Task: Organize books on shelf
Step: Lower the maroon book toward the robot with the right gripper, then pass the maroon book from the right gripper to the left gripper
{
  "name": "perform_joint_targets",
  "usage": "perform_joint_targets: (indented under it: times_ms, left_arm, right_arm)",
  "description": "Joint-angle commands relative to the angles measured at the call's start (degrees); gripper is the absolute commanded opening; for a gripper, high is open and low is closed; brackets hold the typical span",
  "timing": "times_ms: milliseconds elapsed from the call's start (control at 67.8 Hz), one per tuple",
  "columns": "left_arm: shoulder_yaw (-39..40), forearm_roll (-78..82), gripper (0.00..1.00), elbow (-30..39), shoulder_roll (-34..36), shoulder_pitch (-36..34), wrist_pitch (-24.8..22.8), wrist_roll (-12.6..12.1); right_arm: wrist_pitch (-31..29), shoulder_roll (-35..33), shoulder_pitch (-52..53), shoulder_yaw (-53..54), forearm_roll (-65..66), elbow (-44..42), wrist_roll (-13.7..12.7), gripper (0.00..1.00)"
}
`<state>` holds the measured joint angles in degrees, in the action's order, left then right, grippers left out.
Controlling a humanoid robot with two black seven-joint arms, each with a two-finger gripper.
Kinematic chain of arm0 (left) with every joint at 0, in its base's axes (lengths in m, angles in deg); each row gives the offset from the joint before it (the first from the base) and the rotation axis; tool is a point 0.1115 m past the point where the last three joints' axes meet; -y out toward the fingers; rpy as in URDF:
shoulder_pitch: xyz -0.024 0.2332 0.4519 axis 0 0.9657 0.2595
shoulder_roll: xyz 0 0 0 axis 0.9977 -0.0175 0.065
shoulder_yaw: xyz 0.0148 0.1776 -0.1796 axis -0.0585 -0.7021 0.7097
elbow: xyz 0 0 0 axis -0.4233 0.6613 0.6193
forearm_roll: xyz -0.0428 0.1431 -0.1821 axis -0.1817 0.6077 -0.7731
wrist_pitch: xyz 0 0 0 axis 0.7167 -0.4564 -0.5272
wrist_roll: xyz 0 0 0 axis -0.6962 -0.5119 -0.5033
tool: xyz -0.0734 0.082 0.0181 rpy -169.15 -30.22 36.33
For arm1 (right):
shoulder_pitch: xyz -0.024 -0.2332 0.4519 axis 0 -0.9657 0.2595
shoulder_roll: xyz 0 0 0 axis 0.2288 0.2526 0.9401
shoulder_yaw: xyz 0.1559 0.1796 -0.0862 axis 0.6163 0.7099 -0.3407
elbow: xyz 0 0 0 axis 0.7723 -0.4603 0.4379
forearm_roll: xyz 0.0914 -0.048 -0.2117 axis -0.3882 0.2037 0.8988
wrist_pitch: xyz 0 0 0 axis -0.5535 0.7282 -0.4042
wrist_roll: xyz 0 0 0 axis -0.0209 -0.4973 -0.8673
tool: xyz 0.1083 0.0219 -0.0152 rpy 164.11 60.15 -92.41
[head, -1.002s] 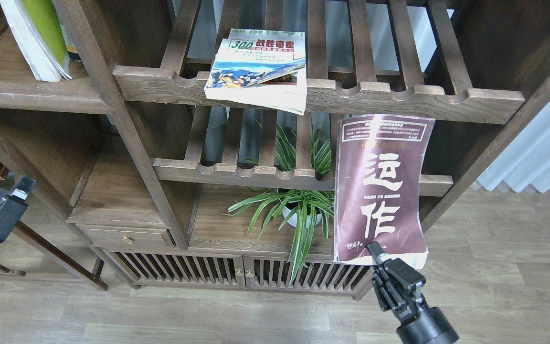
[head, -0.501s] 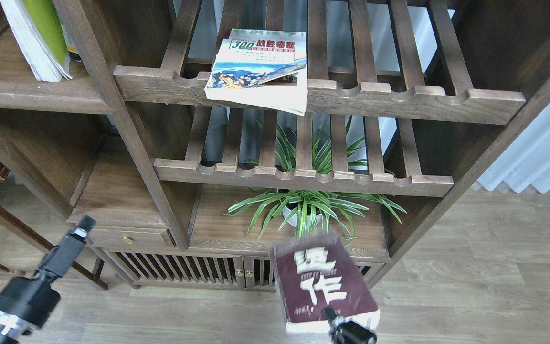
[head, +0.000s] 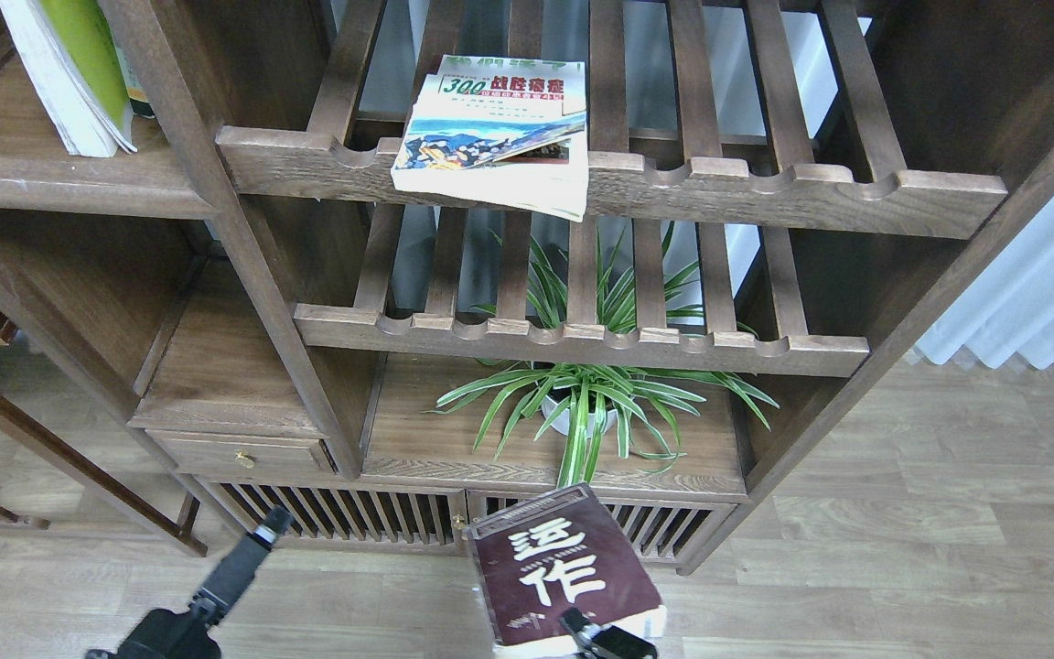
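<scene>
Right gripper (head: 582, 631) pinching the maroon book (head: 559, 577) low before the cabinet doors.

The thick, worn paperback is showing big white characters. The white "300" book (head: 495, 128) is lying across the scalloped slat rack (head: 765, 197); the yellow-green book (head: 79, 64) is leaning on the flat wooden shelf (head: 51, 178). Left gripper (head: 257, 540): empty, cannot tell whether open or closed.

The frame's bottom edge cuts off the right pincer (head: 593, 641) and the maroon book's (head: 556, 572) lower end
</scene>
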<state>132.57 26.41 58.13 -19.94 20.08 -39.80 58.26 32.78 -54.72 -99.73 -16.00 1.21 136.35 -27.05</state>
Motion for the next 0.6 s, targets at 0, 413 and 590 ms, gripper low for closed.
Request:
perform_joint_targets:
  times_ms: [0, 413, 590]
  left_arm:
    - [-4.9, -7.0, 0.99, -0.2, 0.1, -0.1, 0.0, 0.0]
    - [-12.1, -17.8, 0.99, -1.3, -0.1, -1.2, 0.0, 0.2]
    - [-12.3, -20.8, 0.96, -2.9, -0.6, -2.3, 0.0, 0.3]
  right_arm:
    - [0.0, 2.4, 0.8, -1.6, 0.0, 0.1, -2.7, 0.05]
    - [0.0, 3.9, 1.7, -8.1, 0.6, 1.0, -5.2, 0.05]
    - [0.0, 3.9, 1.5, -8.5, 0.7, 2.0, -5.2, 0.05]
